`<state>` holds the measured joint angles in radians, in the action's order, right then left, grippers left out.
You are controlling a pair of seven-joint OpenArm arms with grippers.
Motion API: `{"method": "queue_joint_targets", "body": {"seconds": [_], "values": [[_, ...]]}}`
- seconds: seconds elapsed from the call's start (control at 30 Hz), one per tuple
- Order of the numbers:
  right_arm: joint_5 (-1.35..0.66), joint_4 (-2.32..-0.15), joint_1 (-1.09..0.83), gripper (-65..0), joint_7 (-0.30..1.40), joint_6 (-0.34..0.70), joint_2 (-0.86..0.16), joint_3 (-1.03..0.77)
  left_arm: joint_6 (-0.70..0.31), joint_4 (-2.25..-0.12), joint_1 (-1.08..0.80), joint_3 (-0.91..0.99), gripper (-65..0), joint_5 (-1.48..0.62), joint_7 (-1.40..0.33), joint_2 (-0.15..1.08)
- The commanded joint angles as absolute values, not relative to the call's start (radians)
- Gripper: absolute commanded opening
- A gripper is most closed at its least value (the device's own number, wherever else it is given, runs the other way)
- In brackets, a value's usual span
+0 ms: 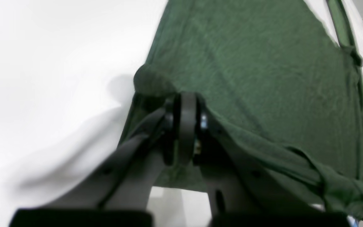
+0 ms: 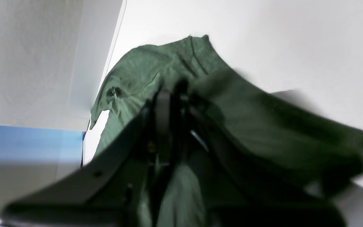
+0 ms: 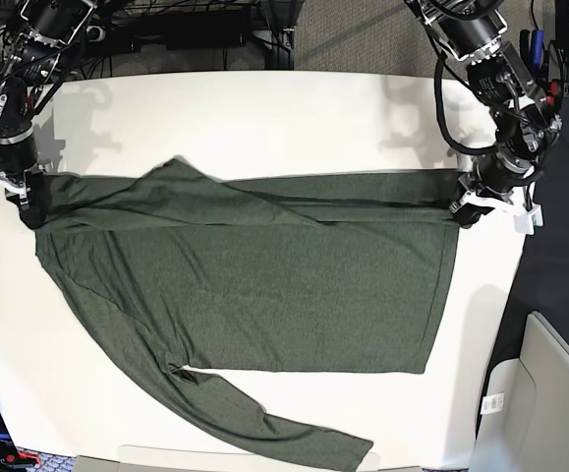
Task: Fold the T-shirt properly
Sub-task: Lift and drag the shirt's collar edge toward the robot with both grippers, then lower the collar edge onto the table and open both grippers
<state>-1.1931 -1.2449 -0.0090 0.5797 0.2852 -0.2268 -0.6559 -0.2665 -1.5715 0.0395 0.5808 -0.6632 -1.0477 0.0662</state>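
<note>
Two grippers were set at opposite ends of the T-shirt. The left gripper was closed on the garment's hem corner at the right side of the base view; in the left wrist view its jaws were seen pressed together with green cloth bunched over and around them. The right gripper was placed at the shoulder end, at the left side of the base view. In the right wrist view its fingers were buried in folds of the fabric, and the picture was too blurred for it to be told whether the cloth was pinched or only draped over them.

Between the two grippers a folded upper edge of the shirt was stretched nearly straight across the white table. Below that edge the body was spread flat, plain side up. One long sleeve was laid out diagonally toward the near edge of the table, its cuff close to that edge. A pale bin was seen off the table's right corner.
</note>
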Motion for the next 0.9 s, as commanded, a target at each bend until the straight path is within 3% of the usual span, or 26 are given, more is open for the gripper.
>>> {"method": "queue_joint_targets", "body": {"seconds": [0.0, 0.1, 0.2, 0.47, 0.87], "values": [[-1.207, -1.256, -0.008, -55.4, 0.573, 0.283, -0.240, -0.659, -0.271, -1.584, 0.051, 0.582, -60.3, -0.677, -1.032, 0.081], [-1.214, -1.268, -0.038, -49.3, 0.573, 0.283, -0.240, -0.659, -0.254, -1.592, 0.045, 0.582, -52.8, -0.677, -1.035, 0.082], [-1.214, -1.307, -0.071, -46.8, 0.575, 0.283, -0.240, -0.657, -0.176, -1.621, 0.018, 0.582, -48.9, -0.682, -1.036, 0.082], [-1.216, -1.438, -0.197, -46.6, 0.575, 0.283, -0.240, -0.656, -0.171, -1.817, -0.108, 0.582, -48.2, -0.685, -1.145, 0.077], [-1.218, -1.434, -0.213, -46.5, 0.575, 0.283, -0.211, -0.653, -0.171, -1.733, -0.131, 0.547, -45.7, -0.685, -1.167, 0.041]]}}
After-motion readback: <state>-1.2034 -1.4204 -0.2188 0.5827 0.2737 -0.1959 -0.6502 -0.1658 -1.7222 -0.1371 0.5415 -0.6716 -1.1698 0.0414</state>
